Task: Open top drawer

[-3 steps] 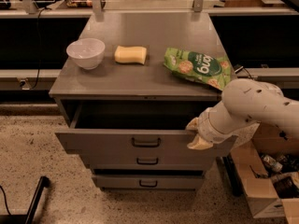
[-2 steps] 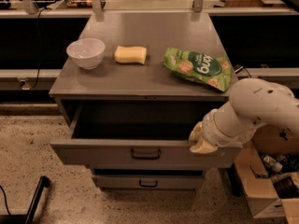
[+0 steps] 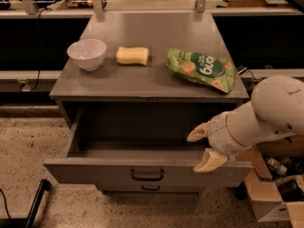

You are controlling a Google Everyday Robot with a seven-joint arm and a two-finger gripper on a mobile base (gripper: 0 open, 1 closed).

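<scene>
The top drawer (image 3: 95, 174) of the grey metal cabinet stands pulled far out, its deep grey inside bare. Its small dark loop handle (image 3: 147, 175) sits at the centre of the front panel. My gripper (image 3: 203, 146) is at the drawer's right end, above the front panel's top edge, its two cream fingers spread apart and holding nothing. One fingertip (image 3: 207, 162) rests at the front panel's rim, the other (image 3: 196, 133) is over the drawer's inside. The white arm reaches in from the right.
On the cabinet top (image 3: 142, 80) stand a white bowl (image 3: 87, 54), a yellow sponge (image 3: 132, 55) and a green snack bag (image 3: 202, 69). A lower drawer handle (image 3: 150, 188) peeks below. A cardboard box (image 3: 273, 189) with items stands at the right; a dark bar (image 3: 35, 203) lies at the lower left.
The top drawer has slid out much farther toward the camera. My gripper has moved forward with its right end.
</scene>
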